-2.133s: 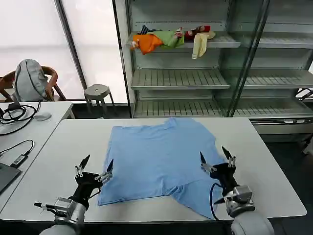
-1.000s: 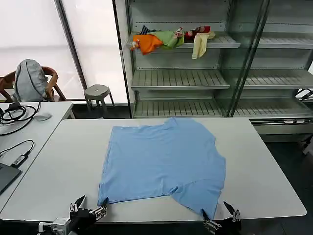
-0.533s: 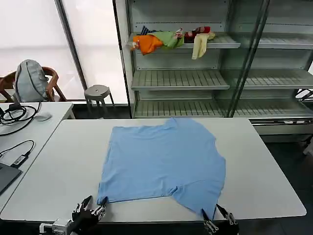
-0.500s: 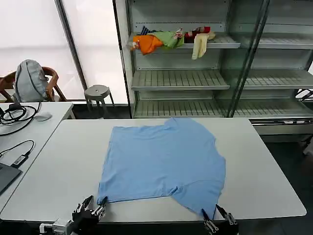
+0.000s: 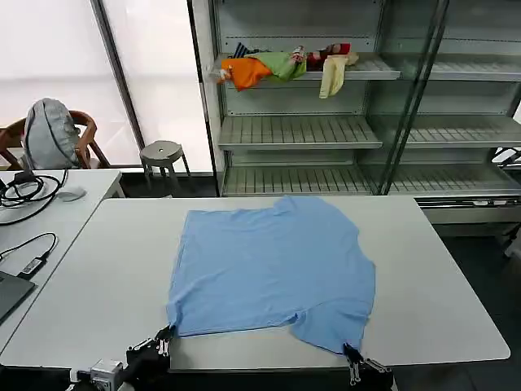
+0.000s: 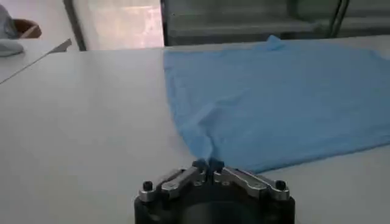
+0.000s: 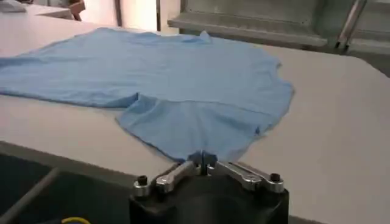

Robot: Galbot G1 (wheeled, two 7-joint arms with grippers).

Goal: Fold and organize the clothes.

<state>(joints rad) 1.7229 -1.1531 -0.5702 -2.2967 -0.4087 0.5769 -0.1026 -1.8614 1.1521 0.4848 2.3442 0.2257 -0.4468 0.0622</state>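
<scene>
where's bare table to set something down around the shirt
Bare table lies left of the T-shirt, and more right of it out to the edge. The near edge is crowded: the left gripper and right gripper each pinch a shirt corner there.

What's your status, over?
Left gripper shut on T-shirt near corner. Right gripper shut on near hem. T-shirt flat on table. Nothing in the way.

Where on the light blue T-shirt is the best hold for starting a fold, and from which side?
Probably the two near corners, from the table's front edge. The T-shirt lies flat, and those corners hang closest to the robot. The left hand is shut on the near-left corner and the right hand on the near-right one, so both could lift the near edge.
</scene>
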